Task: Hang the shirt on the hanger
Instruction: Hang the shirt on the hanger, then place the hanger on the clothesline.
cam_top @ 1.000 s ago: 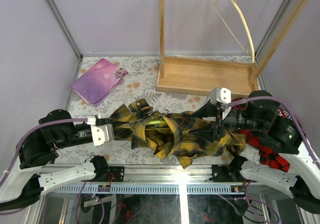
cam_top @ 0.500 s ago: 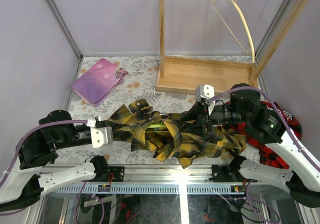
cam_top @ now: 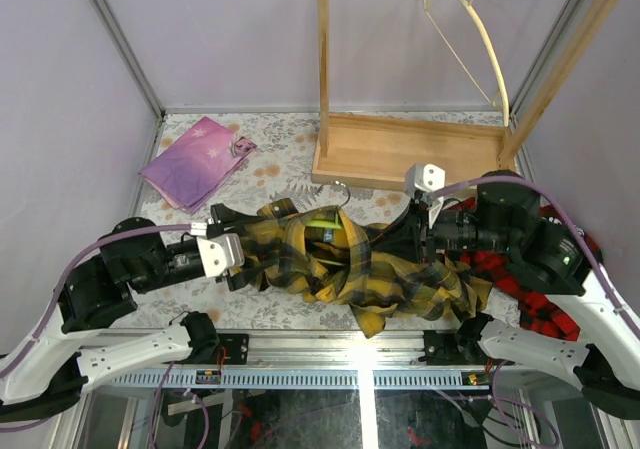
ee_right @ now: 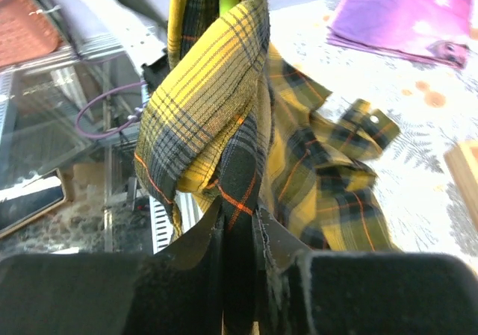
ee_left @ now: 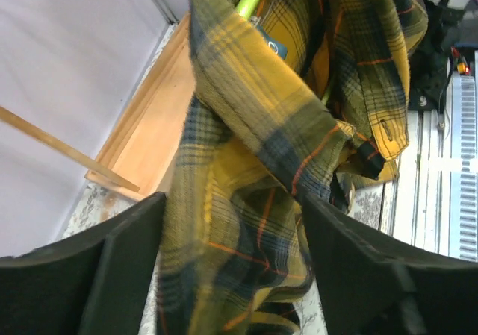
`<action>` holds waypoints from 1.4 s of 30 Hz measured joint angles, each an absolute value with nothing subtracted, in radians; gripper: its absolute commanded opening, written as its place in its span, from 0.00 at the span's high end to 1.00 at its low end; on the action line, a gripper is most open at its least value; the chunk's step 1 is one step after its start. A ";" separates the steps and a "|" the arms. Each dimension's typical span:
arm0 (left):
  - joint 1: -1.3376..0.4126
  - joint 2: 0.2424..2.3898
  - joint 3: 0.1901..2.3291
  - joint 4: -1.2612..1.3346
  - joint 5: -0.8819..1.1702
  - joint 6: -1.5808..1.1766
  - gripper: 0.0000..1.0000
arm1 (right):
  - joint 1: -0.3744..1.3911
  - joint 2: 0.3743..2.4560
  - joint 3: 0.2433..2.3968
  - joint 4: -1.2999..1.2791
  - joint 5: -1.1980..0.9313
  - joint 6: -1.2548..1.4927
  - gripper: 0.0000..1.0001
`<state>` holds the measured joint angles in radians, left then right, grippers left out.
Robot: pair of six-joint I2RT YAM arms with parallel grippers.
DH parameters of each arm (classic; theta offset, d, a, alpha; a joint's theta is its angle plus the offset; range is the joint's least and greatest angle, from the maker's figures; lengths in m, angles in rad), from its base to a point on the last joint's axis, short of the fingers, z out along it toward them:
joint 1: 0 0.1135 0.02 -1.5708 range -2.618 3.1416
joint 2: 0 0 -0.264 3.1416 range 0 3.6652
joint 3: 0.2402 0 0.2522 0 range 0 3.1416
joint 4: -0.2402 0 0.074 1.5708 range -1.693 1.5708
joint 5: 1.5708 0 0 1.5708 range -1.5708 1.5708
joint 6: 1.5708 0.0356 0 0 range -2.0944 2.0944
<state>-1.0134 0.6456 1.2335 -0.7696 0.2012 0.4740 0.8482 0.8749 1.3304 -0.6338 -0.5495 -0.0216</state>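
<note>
Since a second ago, the left pincer (ee_left: 231,260) is standing open and the right pincer (ee_right: 239,253) is clamping onto the shirt (cam_top: 380,279), which is now bunching higher around the hanger (cam_top: 322,231).

Nearest me, the left pincer's fingers are standing wide with plaid cloth hanging loose between them, apparently to take a fresh hold. The right pincer is pinching a dark fold tight, seemingly to keep the garment from sliding off. The shirt is held up above mid-worktop (cam_top: 270,159), draping over the green hanger whose hook is poking out the far side. Off to the right a red-and-black garment (cam_top: 520,289) is lying; farther back a purple cloth (cam_top: 195,159) and the wooden rack (cam_top: 410,149) with a cream hanger (cam_top: 480,29) are waiting.
</note>
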 measured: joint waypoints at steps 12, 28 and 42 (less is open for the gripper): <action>-1.014 0.574 1.182 -0.603 -0.011 0.405 0.01 | 0.844 1.143 2.065 -0.876 -0.199 -0.053 1.00; -1.014 0.626 1.132 -0.524 -0.113 0.316 0.00 | 0.844 1.365 2.516 -0.874 -0.067 -0.052 1.00; -1.015 0.616 0.984 -0.391 -0.352 0.175 0.00 | 0.844 1.209 2.222 -1.060 0.278 0.054 1.00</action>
